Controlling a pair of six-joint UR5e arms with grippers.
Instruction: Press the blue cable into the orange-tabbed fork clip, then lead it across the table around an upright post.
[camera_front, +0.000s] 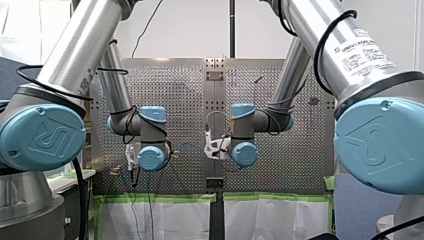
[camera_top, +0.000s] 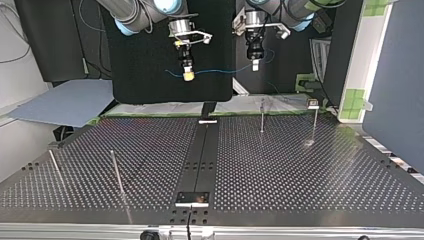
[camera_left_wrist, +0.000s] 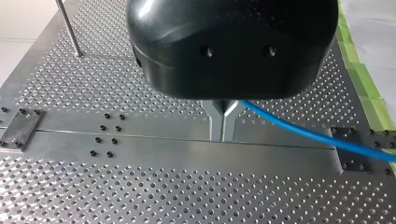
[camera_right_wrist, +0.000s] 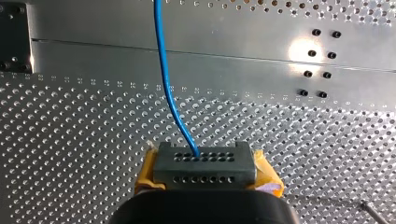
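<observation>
Blue cable (camera_right_wrist: 163, 70) vanishes between my right gripper's (camera_right_wrist: 204, 164) yellow pads.

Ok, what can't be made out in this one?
Orange-tabbed fork clip: no view shows an orange tab; the small fixture on a thin metal post in the top view is too small to identify.
Thin blue cable: past my right gripper its end fades into the dark backdrop, top view; the left wrist view's edge cuts it off.
</observation>
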